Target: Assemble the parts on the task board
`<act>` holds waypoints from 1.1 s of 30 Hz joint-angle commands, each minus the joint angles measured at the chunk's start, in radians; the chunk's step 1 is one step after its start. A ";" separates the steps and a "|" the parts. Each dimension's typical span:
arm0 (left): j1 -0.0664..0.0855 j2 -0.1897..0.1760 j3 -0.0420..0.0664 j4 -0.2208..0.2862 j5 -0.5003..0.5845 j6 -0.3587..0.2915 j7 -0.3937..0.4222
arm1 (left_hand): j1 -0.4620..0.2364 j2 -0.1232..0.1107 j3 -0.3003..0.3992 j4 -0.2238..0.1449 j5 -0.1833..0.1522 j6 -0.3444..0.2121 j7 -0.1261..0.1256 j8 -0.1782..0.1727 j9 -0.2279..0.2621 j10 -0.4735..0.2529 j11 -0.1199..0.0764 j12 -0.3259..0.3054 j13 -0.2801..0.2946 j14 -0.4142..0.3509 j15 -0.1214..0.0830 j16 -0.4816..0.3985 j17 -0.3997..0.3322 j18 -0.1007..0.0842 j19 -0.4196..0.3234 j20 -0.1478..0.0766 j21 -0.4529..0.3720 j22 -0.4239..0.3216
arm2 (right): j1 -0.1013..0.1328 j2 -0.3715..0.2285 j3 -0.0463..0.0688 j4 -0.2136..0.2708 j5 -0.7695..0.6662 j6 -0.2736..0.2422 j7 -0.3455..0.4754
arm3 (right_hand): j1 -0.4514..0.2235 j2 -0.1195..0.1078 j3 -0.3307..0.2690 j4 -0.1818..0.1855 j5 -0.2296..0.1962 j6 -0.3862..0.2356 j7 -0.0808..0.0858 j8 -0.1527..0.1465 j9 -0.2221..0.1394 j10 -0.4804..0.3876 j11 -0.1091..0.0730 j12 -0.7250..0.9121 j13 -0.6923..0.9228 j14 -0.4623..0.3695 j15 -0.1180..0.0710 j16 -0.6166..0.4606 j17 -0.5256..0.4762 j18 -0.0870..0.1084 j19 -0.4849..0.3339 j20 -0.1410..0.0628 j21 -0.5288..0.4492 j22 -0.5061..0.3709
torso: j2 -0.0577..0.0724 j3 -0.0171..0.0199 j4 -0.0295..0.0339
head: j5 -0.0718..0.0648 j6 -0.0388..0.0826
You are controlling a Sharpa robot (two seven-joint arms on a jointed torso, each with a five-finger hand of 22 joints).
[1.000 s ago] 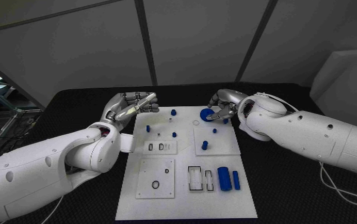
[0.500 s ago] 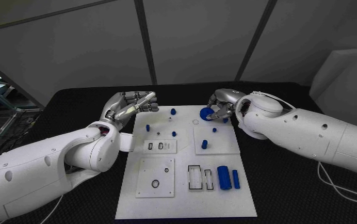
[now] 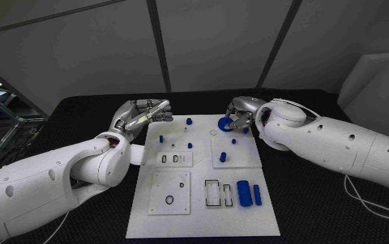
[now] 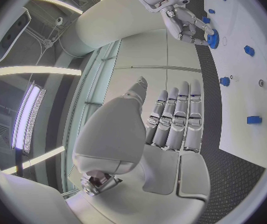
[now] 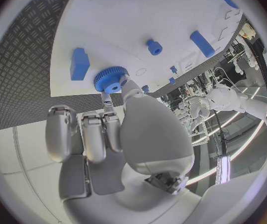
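The white task board (image 3: 203,210) lies in the middle of the black table. My right hand (image 3: 242,116) pinches a blue gear (image 3: 225,123) just above the board's far edge; the right wrist view has the gear (image 5: 111,79) at the fingertips, close over the board (image 5: 139,15). From the left wrist view the gear (image 4: 213,38) is seen in the right hand (image 4: 183,22). My left hand (image 3: 144,113) hovers off the board's far left corner, its fingers (image 4: 173,117) straight and holding nothing. Small blue pegs (image 3: 189,121) stand on the far half of the board.
Two blue cylinders (image 3: 243,192) lie at the board's near right beside a rectangular slot (image 3: 212,193). A black ring (image 3: 170,200) sits on the near left panel. A blue block (image 5: 79,63) and a peg (image 5: 153,47) stand close to the gear.
My right arm has barely moved, and the gear is still over the board's far edge. The left hand has not moved.
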 commanded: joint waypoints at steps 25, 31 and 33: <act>0.001 -0.002 0.001 0.001 -0.004 0.012 0.001 | 0.003 0.014 0.000 -0.008 -0.002 0.000 0.001 -0.006 0.000 -0.002 -0.003 -0.006 0.000 -0.009 -0.001 -0.005 0.002 -0.021 -0.007 0.002 0.005 0.001 | -0.001 0.009 -0.001 0.149 -0.101 -0.199 0.015 | 0.003 0.025 0.098 -0.046 0.009 0.099 -0.035 -0.003 0.001 0.093 -0.033 0.027 0.247 0.106 -0.030 0.005 0.263 -0.026 0.021 -0.029 0.021 0.098 | 0.000 -0.0003 0.0023 | 0.009 0.009; 0.002 -0.002 0.001 0.000 -0.004 0.012 0.002 | 0.004 0.015 0.000 -0.009 -0.002 0.000 0.001 -0.007 0.000 -0.002 -0.003 -0.006 0.000 -0.009 -0.001 -0.006 0.002 -0.021 -0.007 0.002 0.005 0.001 | -0.001 0.070 -0.002 0.135 -0.141 -0.201 -0.001 | 0.001 0.023 0.100 -0.047 0.008 0.099 -0.034 -0.005 0.000 0.092 -0.033 0.027 0.246 0.106 -0.030 0.005 0.263 -0.026 0.022 -0.029 0.021 0.100 | 0.001 -0.0004 0.0013 | 0.015 0.010; 0.002 -0.002 0.001 -0.001 -0.004 0.012 0.002 | 0.004 0.015 0.000 -0.009 -0.002 0.000 0.001 -0.007 0.000 -0.002 -0.003 -0.006 0.000 -0.009 -0.001 -0.006 0.002 -0.021 -0.007 0.002 0.005 0.001 | -0.001 0.090 -0.002 0.125 -0.146 -0.201 0.000 | 0.001 0.023 0.100 -0.047 0.008 0.099 -0.034 -0.005 0.000 0.092 -0.033 0.027 0.246 0.106 -0.030 0.005 0.263 -0.026 0.022 -0.029 0.021 0.100 | 0.001 -0.0008 0.0019 | 0.016 0.009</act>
